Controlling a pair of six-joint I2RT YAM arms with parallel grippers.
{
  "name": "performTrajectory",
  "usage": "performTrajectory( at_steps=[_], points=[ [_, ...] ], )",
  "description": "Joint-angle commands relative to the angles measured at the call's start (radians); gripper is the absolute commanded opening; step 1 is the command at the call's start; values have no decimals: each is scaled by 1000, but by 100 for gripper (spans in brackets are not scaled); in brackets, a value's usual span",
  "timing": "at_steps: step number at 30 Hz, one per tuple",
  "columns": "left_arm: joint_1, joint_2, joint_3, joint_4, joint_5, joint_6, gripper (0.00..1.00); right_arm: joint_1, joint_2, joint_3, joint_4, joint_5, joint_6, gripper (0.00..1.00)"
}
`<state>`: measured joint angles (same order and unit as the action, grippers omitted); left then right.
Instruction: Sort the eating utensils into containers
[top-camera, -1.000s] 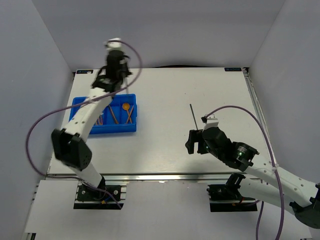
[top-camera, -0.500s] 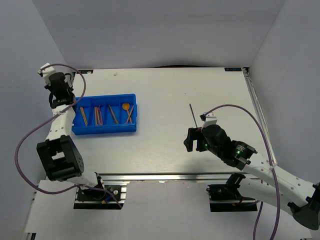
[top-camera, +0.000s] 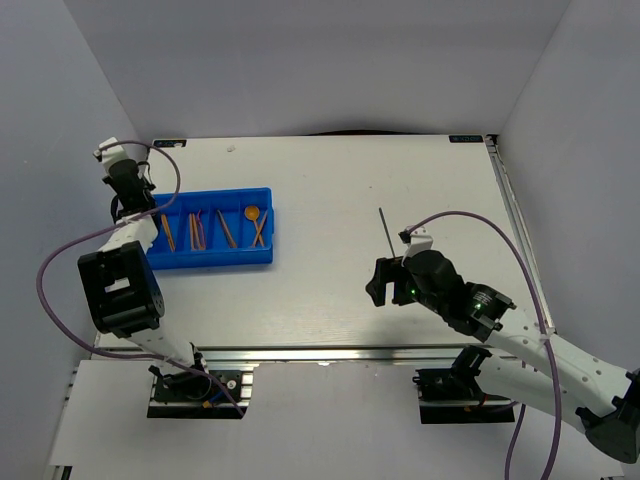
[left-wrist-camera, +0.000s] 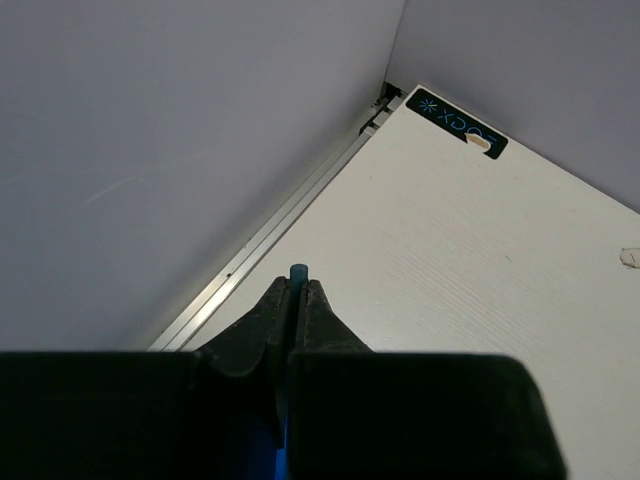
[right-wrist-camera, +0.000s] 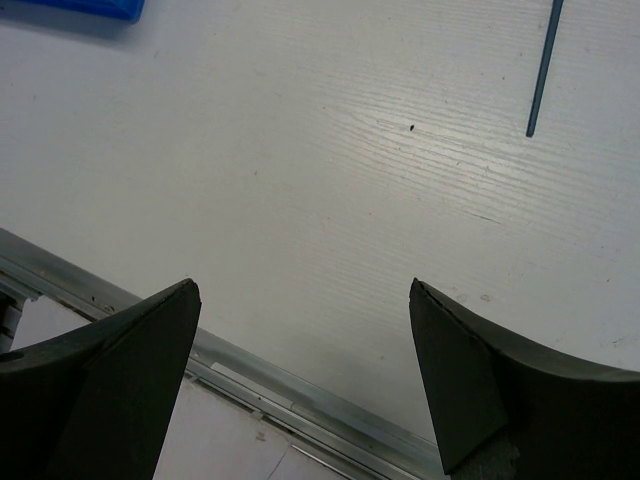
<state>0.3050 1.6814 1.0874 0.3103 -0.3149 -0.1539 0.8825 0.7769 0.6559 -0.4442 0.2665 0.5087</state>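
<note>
Left pincer (left-wrist-camera: 297, 285) clamps narrow on a thin blue stick (left-wrist-camera: 297, 272), whose tip pokes out just past the fingertips; whether it is a spoon, a fork or a plain stick cannot be told. It hangs at the left edge of the desk (top-camera: 330, 190), aimed toward the far left corner, with the white side wall (left-wrist-camera: 150, 150) close alongside and little room on that side.

Right pincer (right-wrist-camera: 302, 290) stands wide and holds nothing, low over the near right part of the desk. Its black fingers (right-wrist-camera: 120, 370) frame bare white board and the aluminium rail (right-wrist-camera: 300, 400) along the near edge.

White walls box the desk on its left, far and right sides. Broad bare board runs through the middle and toward the far right corner. The blue tray (top-camera: 210, 260) sits toward the left edge, about midway between the far and near edges, just right of the left arm. Purple cables (top-camera: 460, 212) loop off both arms, the left one swinging out past the left edge.

Orange and red utensils (top-camera: 228, 228) lie along the tray's compartments, with an orange spoon (top-camera: 252, 213) toward its right end. A loose dark stick (top-camera: 386, 232) lies alone right of centre, well apart from the tray and just beyond the right pincer. A small label (left-wrist-camera: 460, 125) marks the far left corner.
</note>
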Motion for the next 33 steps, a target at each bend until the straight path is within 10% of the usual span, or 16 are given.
performTrajectory(
  at_steps=[1, 13, 17, 33],
  points=[
    [6, -8, -37, 127, 45, 1, 0, -5, 7, 5, 44, -6, -24, 89],
    [6, 6, -132, 197, 99, -52, 16, -8, 47, 27, 55, 13, -10, 89],
    [6, -26, -155, 204, 105, -59, 51, -7, 48, 33, 52, 14, -9, 89],
    [-36, -173, -183, 170, 174, -176, 65, -54, 156, 27, 102, -46, 19, 89]
  ],
)
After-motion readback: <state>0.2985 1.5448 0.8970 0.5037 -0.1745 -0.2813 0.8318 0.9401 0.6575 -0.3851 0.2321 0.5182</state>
